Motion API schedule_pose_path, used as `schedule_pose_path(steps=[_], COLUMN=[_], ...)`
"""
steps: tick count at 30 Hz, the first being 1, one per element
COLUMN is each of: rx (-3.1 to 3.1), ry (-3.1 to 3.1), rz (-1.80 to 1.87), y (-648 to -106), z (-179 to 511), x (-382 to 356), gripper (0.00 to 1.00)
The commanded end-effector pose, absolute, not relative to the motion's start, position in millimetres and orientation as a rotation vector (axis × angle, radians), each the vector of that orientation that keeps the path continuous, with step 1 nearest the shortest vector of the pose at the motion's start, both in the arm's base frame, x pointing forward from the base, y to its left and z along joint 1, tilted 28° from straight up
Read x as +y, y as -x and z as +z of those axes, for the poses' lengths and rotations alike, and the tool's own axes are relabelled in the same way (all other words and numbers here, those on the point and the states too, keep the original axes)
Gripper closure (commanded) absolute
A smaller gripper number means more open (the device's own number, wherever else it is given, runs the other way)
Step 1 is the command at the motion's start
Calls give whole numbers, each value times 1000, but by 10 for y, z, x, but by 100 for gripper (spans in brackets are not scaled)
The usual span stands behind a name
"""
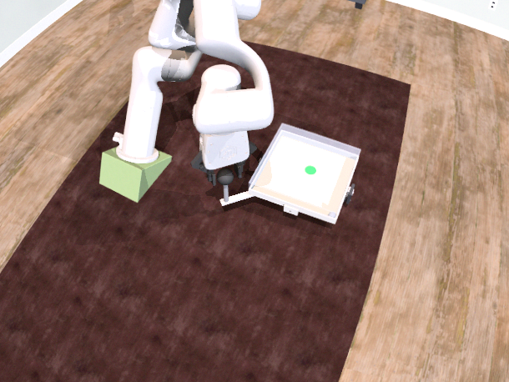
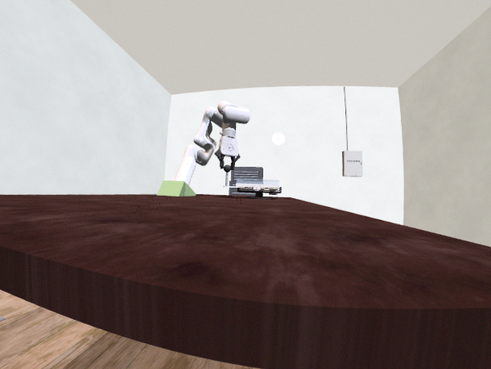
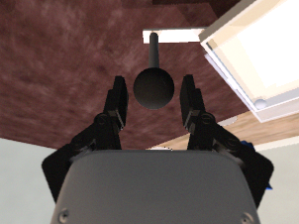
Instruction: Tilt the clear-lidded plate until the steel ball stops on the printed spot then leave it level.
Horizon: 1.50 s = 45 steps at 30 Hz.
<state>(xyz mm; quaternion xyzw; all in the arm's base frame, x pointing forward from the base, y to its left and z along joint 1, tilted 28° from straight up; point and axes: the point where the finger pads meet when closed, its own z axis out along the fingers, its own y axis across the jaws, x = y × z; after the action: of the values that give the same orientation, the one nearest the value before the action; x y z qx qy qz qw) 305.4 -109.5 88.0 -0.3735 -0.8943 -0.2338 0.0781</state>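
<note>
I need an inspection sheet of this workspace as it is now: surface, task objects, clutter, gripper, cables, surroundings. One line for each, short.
Surface: dark red-brown tabletop above a wooden floor.
Job's things: white walled plate with a green spot near its middle; steel ball sits in a corner, far from the spot; a white arm from the plate carries a stem with a dark knob.
Clutter: nothing seen.
Gripper: gripper open, fingers on either side of the knob, gaps visible on both sides.
Cables: one line down the far wall to a grey box.
Surroundings: green base block under the arm; pale walls.
</note>
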Motion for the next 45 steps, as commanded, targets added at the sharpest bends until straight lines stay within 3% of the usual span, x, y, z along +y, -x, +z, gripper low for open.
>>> schedule_pose_path(steps=[1,38,39,45], rx=[-2680,-2680,-2680,-2680], ry=[1120,1120,1120,1120], rz=[-700,-700,-700,-700], y=[-3061,-3066,-3066,-3066], z=[846,748,748,748], x=[-1080,-1027,-1027,-1027], gripper=[39,39,100,100])
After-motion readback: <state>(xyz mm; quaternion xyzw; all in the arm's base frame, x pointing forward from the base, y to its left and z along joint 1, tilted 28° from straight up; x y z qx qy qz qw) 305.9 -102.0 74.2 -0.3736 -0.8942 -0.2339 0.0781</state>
